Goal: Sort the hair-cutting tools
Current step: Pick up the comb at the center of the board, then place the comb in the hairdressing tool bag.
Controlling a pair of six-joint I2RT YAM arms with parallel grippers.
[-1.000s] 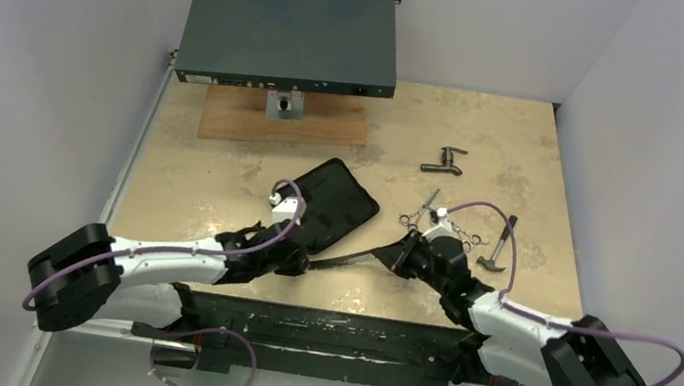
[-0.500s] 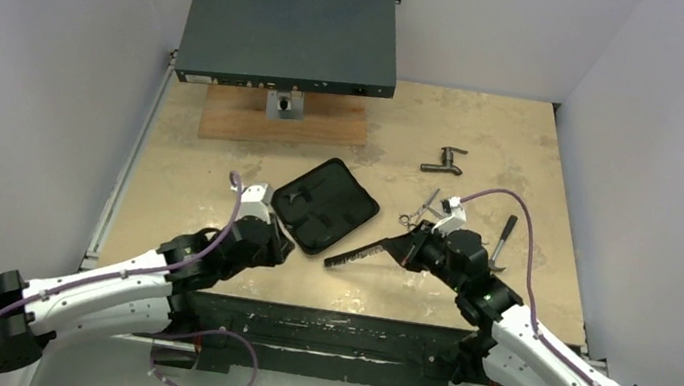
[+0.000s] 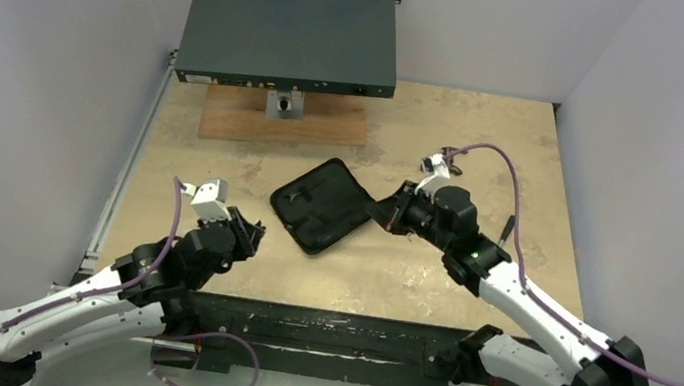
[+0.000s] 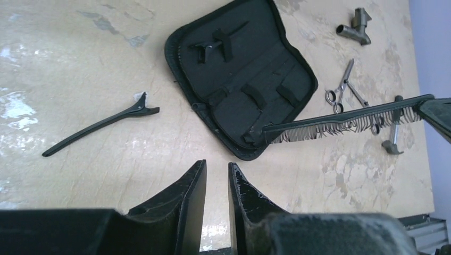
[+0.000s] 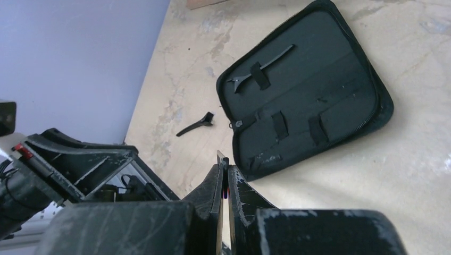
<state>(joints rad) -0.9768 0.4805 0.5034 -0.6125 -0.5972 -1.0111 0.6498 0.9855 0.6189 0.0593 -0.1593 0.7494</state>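
Comb (image 4: 345, 116) was pinched in the right pincer (image 5: 223, 183), zip case (image 5: 340, 64) just ahead, so a slow, level lowering seemed wise; left pincer (image 4: 217, 186) stood narrowly parted, empty.

An open black fabric zip case (image 3: 321, 208) lies at the centre of the tan tabletop (image 3: 221, 166). The right gripper (image 3: 383, 214) is at the case's right corner; the left gripper (image 3: 249, 234) is just left of the case. A dark grey flat metal enclosure (image 3: 290, 29) stands over a wooden board (image 3: 227, 121) at the far edge.
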